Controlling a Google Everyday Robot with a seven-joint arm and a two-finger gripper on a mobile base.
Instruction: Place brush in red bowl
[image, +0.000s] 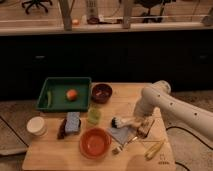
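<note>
One light wooden surface (50, 155) carries every item; its near edge and left edge lie in view, and bare wood shows along the left front and the far right corner. One white robot arm (172, 106) reaches in from the right, bending down over the right half of the surface. One green tray (62, 94) sits at the far left, holding one orange-red round fruit (72, 94) and one green elongated item (49, 98). One red bowl (95, 142) stands near the front edge, left of centre, with open wood to its left. One smaller dark maroon bowl (102, 92) stands just right of the tray. One white round container (36, 126) sits near the left edge. One blue sponge (73, 122) lies between the container and one pale green cup (93, 116). One grey-blue cloth (120, 134) lies right of the red bowl. One claw (144, 125) hangs low over the right half, at the handle end of the brush; whether it is clamped, together or apart, one cannot tell. One brush (124, 121) lies flat, its dark head pointing left toward the cup, above the cloth and apart from the red bowl. One metal-handled utensil (124, 145) and one yellowish stick (154, 148) lie near the front right.
</note>
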